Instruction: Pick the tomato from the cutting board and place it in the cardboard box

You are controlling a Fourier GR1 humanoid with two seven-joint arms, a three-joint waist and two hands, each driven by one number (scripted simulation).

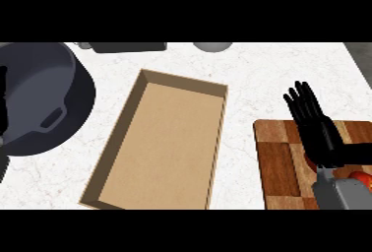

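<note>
On the white marble counter point(276, 74) we see our right hand point(314, 125) over the cutting board point(280, 162), fingers straight, holding nothing. The tomato point(361, 176) peeks out at four o'clock from it; the cardboard box point(163, 142) lies at nine o'clock.

Counter point(254, 69) white, faint grey marbling. Cardboard box point(163, 142) tan. Cutting board point(280, 157) brown checkered wood. Skillet point(44, 93) dark grey. Tomato point(361, 176) red. Right hand point(316, 130) black, forearm grey.
</note>
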